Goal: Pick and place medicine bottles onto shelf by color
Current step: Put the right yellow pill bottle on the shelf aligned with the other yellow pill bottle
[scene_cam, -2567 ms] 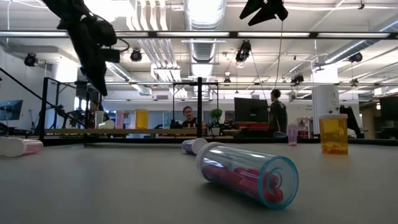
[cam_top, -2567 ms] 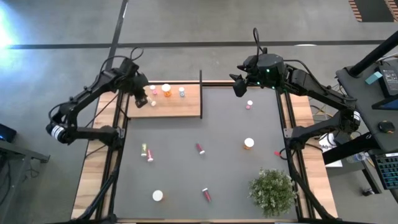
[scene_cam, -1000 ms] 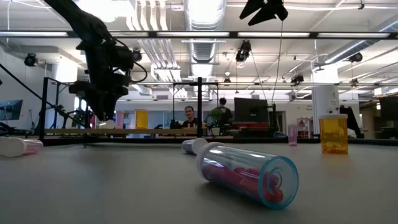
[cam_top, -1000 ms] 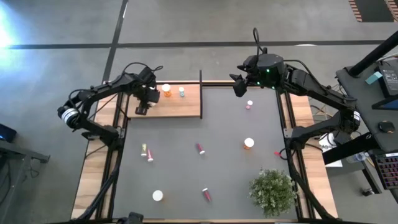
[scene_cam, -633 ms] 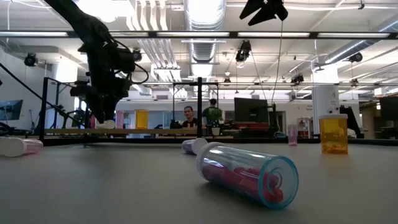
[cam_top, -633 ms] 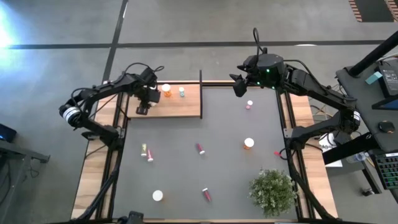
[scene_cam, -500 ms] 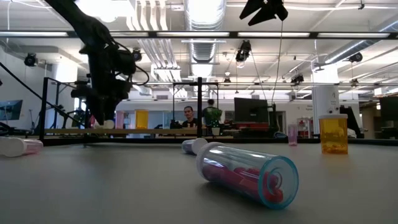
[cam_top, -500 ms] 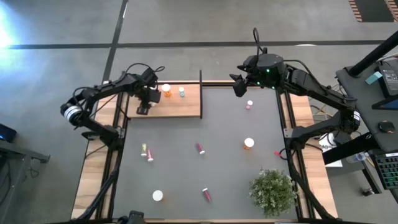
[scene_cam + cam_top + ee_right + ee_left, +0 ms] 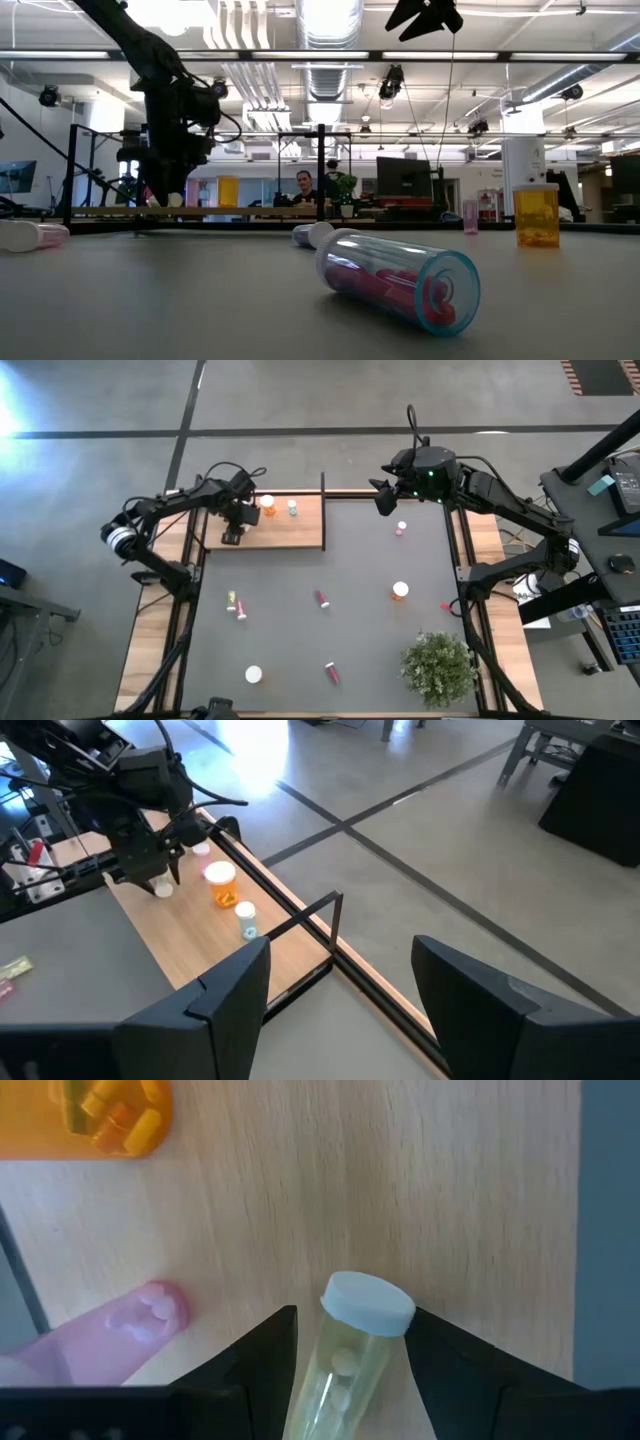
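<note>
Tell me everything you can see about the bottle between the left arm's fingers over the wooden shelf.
The yellow-green bottle is a small clear cylinder with a white cap and pale pills inside. It sits between the two dark fingers of the left tool, which is part open around its body, cap pointing away from the wrist. It is over the light-wood shelf, near a pink bottle and an orange bottle. Whether its base touches the board cannot be seen.

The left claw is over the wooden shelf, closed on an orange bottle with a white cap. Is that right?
Not quite. The left claw is over the shelf, but the bottle between its open fingers is yellow-green with a white cap, as the left wrist view shows. The orange bottle stands apart on the shelf.
</note>
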